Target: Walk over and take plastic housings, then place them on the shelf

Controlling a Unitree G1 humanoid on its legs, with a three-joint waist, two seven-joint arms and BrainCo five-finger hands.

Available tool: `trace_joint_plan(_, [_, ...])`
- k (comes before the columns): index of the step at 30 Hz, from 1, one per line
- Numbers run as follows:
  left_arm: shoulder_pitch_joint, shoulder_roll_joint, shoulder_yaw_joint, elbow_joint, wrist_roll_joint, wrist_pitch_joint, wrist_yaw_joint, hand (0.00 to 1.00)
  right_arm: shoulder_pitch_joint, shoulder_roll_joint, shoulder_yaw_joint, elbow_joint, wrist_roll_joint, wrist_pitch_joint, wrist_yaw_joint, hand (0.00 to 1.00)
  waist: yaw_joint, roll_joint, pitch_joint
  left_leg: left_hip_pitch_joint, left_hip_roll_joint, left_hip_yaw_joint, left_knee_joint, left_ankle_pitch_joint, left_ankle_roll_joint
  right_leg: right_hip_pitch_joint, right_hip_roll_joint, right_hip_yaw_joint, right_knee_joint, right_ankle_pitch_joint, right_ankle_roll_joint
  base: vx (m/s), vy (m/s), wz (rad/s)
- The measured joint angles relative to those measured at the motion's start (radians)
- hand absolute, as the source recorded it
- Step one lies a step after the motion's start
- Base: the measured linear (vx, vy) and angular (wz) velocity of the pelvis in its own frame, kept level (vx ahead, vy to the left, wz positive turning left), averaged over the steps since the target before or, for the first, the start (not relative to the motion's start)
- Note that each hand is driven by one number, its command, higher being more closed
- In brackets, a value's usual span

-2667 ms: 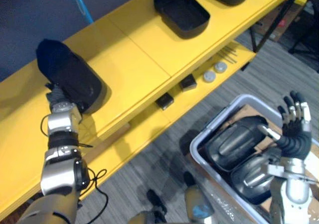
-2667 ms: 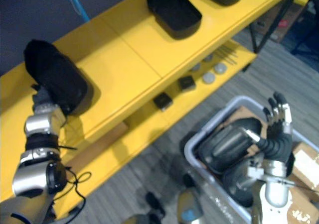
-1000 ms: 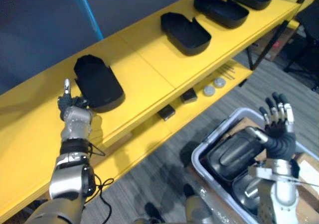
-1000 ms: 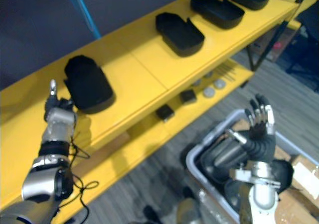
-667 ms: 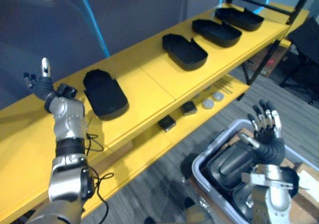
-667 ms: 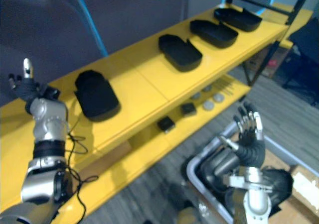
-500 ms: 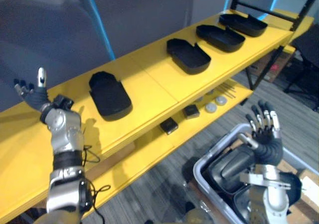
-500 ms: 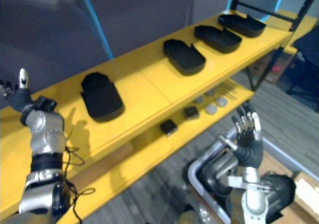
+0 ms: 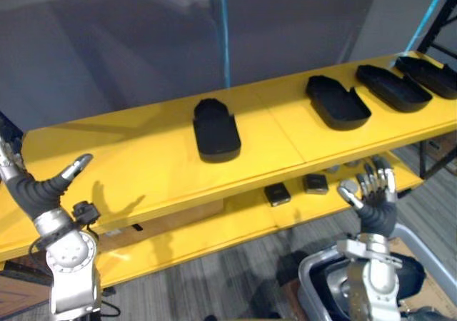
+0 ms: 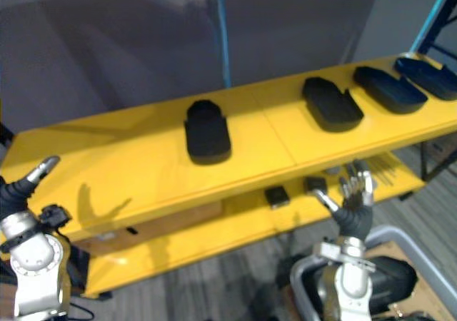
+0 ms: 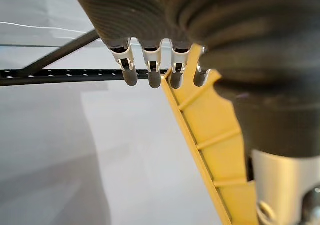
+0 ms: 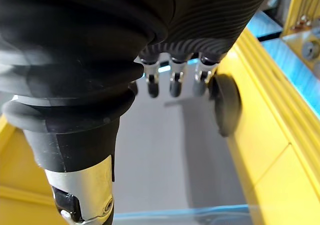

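While nothing is held, left hand (image 9: pixel 39 192) raised at lower left, fingers spread; right hand (image 9: pixel 371 196) held upright by grey bin (image 9: pixel 308 282), fingers straight. Four black plastic housings (image 9: pixel 216 130) laid along yellow shelf (image 9: pixel 143 171) top. Binned housings (image 10: pixel 389 278) seen, dark and glossy. Judged light, rigid, smooth, slip-prone shells. Hold best taken across narrow sides or rim.

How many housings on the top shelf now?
4: first housing left of the shelf seam; second housing, third housing, fourth housing rightward in a row. More may lie off-frame.
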Motion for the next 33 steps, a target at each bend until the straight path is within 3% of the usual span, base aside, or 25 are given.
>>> trace_joint_plan(6, [0.123, -0.124, -0.012, -0.064, -0.033, 0.012, -0.024, 0.00, 0.066, 0.051, -0.042, -0.052, 0.089, 0.000, 0.048, 0.00, 0.025, -0.028, 0.023, 0.000, 0.008, 0.016, 0.000, -0.002, -0.001, -0.010, 0.006, 0.020, -0.001, 0.001, -0.001, 0.00, -0.013, -0.09])
trace_joint_plan(8, [0.138, -0.172, -0.026, -0.068, -0.114, 0.050, -0.032, 0.00, 0.079, 0.057, -0.044, -0.093, 0.119, -0.001, 0.077, 0.00, 0.033, -0.036, 0.027, 0.001, 0.012, 0.035, 0.006, -0.009, -0.003, -0.013, 0.006, 0.028, -0.002, 0.003, -0.001, 0.02, -0.002, -0.18])
trace_joint_plan(11, [0.132, -0.181, -0.087, -0.067, -0.173, 0.104, -0.032, 0.00, 0.078, 0.057, -0.046, -0.118, 0.156, 0.014, 0.103, 0.00, 0.038, -0.044, 0.029, 0.002, 0.016, 0.042, 0.022, -0.021, -0.002, -0.009, 0.005, 0.034, -0.003, 0.004, 0.001, 0.02, -0.003, -0.11])
trace_joint_plan(15, [0.034, -0.152, -0.095, -0.005, -0.187, 0.130, -0.025, 0.00, 0.067, 0.056, -0.046, -0.119, 0.156, 0.064, 0.118, 0.00, 0.038, -0.045, 0.030, 0.013, 0.018, 0.053, 0.021, -0.023, -0.005, -0.005, 0.007, 0.043, -0.003, 0.006, 0.004, 0.01, -0.001, -0.10])
trace_joint_plan(18, [-0.050, -0.092, -0.100, 0.078, -0.210, 0.141, -0.024, 0.00, 0.044, 0.049, -0.048, -0.094, 0.155, 0.085, 0.139, 0.00, 0.025, -0.044, 0.029, 0.025, 0.019, 0.070, 0.021, -0.028, -0.006, -0.001, 0.009, 0.058, -0.003, 0.007, 0.006, 0.00, 0.008, -0.16])
trace_joint_plan(22, [-0.178, 0.002, -0.123, 0.256, -0.218, 0.193, -0.024, 0.00, 0.000, 0.026, -0.065, -0.025, 0.155, 0.112, 0.176, 0.00, 0.008, -0.041, 0.028, 0.030, 0.018, 0.103, 0.021, -0.031, -0.007, -0.013, 0.012, 0.094, -0.008, 0.018, 0.008, -0.01, 0.018, -0.26])
trace_joint_plan(29, [-0.298, 0.011, -0.125, 0.490, -0.328, 0.239, -0.027, 0.00, -0.022, -0.018, -0.087, 0.037, 0.156, 0.129, 0.216, 0.00, -0.043, -0.039, 0.028, 0.021, 0.017, 0.136, 0.021, -0.032, -0.005, -0.036, 0.018, 0.139, -0.023, 0.039, 0.011, 0.00, 0.012, -0.16])
trace_joint_plan(33, [-0.356, 0.019, -0.141, 0.643, -0.364, 0.238, -0.021, 0.00, -0.025, -0.029, -0.084, 0.055, 0.155, 0.131, 0.222, 0.00, -0.063, -0.036, 0.029, 0.011, 0.018, 0.152, 0.021, -0.032, -0.005, -0.055, 0.020, 0.161, -0.022, 0.046, 0.009, -0.01, -0.002, -0.17])
